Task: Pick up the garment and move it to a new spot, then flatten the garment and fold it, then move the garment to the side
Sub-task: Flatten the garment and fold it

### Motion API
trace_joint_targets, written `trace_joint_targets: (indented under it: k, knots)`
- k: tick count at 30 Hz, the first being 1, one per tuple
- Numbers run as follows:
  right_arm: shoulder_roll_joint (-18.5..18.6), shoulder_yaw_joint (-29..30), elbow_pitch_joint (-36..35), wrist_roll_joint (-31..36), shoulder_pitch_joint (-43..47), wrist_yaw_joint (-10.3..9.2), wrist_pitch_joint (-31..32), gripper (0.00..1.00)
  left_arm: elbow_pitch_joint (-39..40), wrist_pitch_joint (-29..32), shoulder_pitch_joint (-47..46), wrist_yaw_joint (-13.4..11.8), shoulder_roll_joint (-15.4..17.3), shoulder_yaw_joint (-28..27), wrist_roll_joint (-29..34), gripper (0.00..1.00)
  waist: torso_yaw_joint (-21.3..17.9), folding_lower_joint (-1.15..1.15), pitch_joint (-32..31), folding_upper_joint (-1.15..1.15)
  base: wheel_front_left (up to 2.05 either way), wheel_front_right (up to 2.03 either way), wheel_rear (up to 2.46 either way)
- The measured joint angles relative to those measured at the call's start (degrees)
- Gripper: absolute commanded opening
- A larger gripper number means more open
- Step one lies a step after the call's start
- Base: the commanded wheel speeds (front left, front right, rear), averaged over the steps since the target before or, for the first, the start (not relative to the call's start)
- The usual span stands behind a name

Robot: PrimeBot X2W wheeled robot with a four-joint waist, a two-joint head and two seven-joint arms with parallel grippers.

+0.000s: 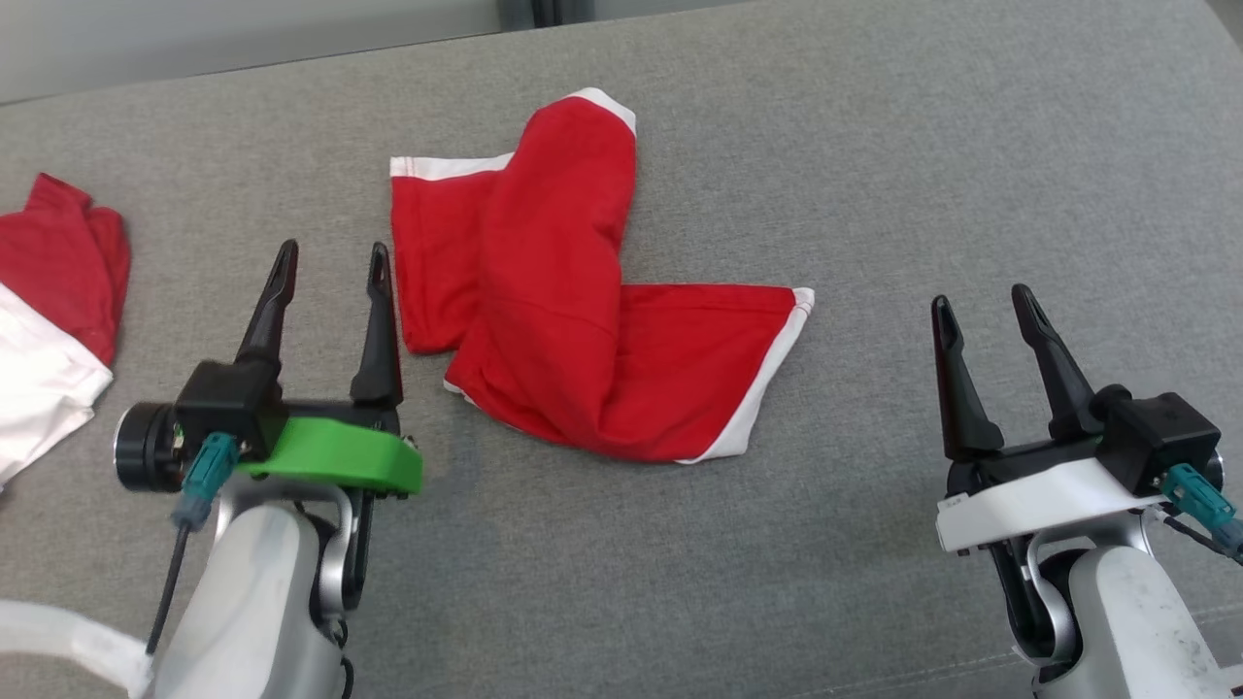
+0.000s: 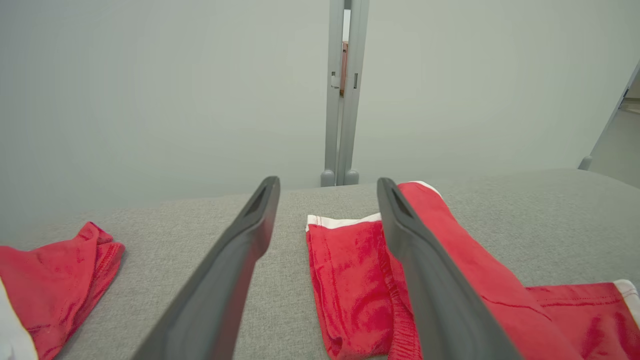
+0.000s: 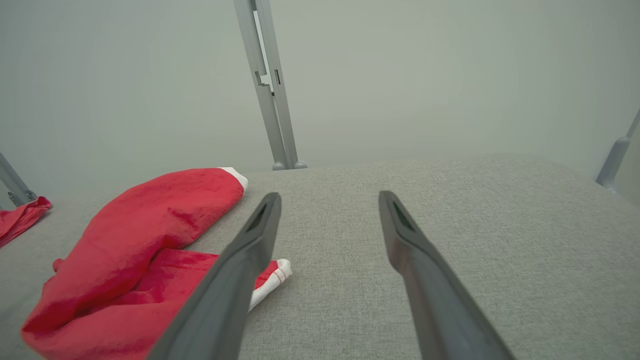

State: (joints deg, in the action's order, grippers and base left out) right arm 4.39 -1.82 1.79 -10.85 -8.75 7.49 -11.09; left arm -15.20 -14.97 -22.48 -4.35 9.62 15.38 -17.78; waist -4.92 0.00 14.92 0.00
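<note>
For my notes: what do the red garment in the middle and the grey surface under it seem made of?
Red garment: soft knit fabric, likely cotton or jersey, matte and slightly fuzzy; it slumps in loose folds, white trim at its hems. Grey surface: woven upholstery-like cloth, matte, with a fine heathered weave; any padding can't be told.

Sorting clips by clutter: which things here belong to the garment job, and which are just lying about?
Job: red garment with white trim, lying between the open left tool and the open right tool.
Lying about: red and white cloth at the left edge; grey post at the back.
</note>
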Motion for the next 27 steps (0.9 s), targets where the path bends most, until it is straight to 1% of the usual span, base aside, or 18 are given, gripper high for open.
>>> trace_joint_targets:
  k: [4,7,10,17,27]
  knots:
    - [0.1,0.51,-0.9,0.48,1.7,0.0,1.15,1.0,5.0,-0.07,7.16,-1.88,0.75,-3.08,0.7,1.0,1.98,0.0,-1.86,0.0,0.0,0.0,0.0]
    - [0.24,0.74,-1.56,0.48,2.96,0.0,2.04,1.0,7.03,-0.07,11.35,-2.29,1.16,-4.88,0.93,1.0,3.31,0.0,-3.48,0.0,0.0,0.0,0.0]
    - [0.4,0.82,-1.92,0.49,4.11,0.0,2.78,1.0,7.78,-0.07,13.77,-2.29,1.55,-5.53,1.54,1.0,4.34,0.0,-4.79,0.0,0.0,0.0,0.0]
    - [0.59,0.81,-2.79,0.47,5.8,0.0,3.85,1.0,7.72,-0.07,16.03,-1.78,1.81,-5.39,1.83,1.0,5.55,0.0,-6.85,0.0,0.0,0.0,0.0]
    - [0.37,1.41,-4.01,0.48,6.07,0.0,4.46,1.0,6.99,-0.07,15.93,-1.2,2.01,-4.36,1.94,1.0,5.87,0.0,-6.63,0.0,0.0,0.0,0.0]
